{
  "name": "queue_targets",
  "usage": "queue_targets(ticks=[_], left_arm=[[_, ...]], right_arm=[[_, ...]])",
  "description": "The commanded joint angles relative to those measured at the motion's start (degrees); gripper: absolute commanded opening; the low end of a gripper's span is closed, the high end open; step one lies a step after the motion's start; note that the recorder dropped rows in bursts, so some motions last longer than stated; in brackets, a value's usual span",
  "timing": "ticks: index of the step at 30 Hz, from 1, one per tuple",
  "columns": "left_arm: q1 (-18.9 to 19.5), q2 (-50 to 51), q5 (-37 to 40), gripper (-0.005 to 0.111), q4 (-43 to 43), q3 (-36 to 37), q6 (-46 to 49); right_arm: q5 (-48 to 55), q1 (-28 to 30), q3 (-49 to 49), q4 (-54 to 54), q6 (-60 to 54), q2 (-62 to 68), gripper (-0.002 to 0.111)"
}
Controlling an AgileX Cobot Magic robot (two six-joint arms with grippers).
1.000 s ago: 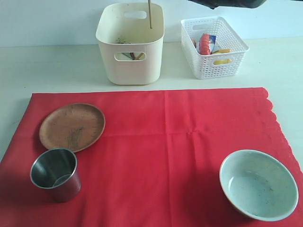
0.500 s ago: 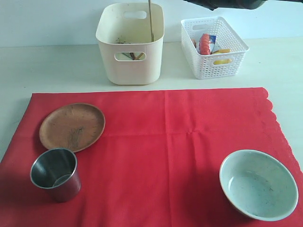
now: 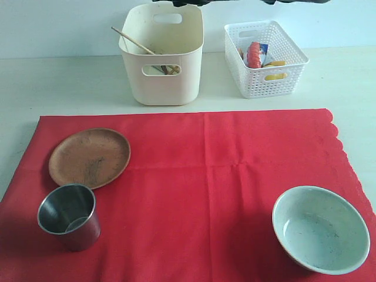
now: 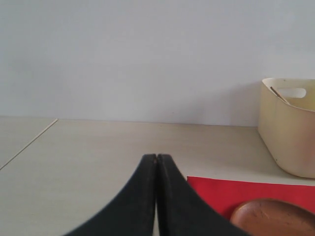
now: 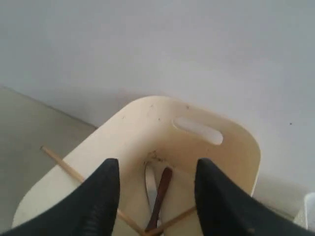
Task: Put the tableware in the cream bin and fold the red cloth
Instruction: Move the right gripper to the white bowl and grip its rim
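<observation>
My right gripper (image 5: 157, 164) stands open and empty directly above the cream bin (image 5: 147, 125). Inside the bin lie a dark wooden spoon (image 5: 161, 192), a silver knife (image 5: 150, 183) and chopsticks (image 5: 63, 164), one leaning out over the rim (image 3: 134, 40). The red cloth (image 3: 205, 188) lies flat in front of the bin (image 3: 161, 56). On it sit a brown wooden plate (image 3: 89, 157), a steel cup (image 3: 67, 215) and a pale green-white bowl (image 3: 320, 228). My left gripper (image 4: 156, 158) is shut and empty, raised above the level of the cloth's corner (image 4: 221, 189) and the plate (image 4: 273, 216).
A white lattice basket (image 3: 264, 64) holding food items stands right of the cream bin. The right arm (image 3: 235, 2) shows only as a dark strip at the top edge of the exterior view. Pale tabletop (image 3: 64, 82) surrounds the cloth.
The chopstick that hung upright over the bin has dropped in and now leans against its left rim. The right jaws have opened.
</observation>
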State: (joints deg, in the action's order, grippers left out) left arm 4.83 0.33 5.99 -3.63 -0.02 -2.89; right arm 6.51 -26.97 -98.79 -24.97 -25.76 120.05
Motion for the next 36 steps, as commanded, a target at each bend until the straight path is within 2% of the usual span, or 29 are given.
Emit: queue_targets(ticks=[1,8,15,21,30,36], left_arm=[[-0.4,-0.3,-0.1,0.003,-0.1,0.0,0.2],[-0.4,-0.3,-0.1,0.003,-0.1,0.0,0.2],[-0.4,-0.3,-0.1,0.003,-0.1,0.0,0.2],[-0.4,-0.3,-0.1,0.003,-0.1,0.0,0.2],[-0.4,-0.3,-0.1,0.003,-0.1,0.0,0.2],[-1.0,-0.3,-0.1,0.003,-0.1,0.0,0.2]], right_arm=[[10.5,1.9,-0.6,3.2,0.3,-3.5,0.041],[28.2,5.7,-0.6,4.2,0.4,-7.9,0.018],[40.2,6.5,-0.4,6.8,4.2,-12.0,0.000],[46.3,6.4,1.9,3.9,5.0,-14.8,0.000],[43.8,6.4,17.4,-2.4,2.0,-21.2,0.000],[42.8,6.4,26.2,-2.4,1.5,-25.5,0.000]])
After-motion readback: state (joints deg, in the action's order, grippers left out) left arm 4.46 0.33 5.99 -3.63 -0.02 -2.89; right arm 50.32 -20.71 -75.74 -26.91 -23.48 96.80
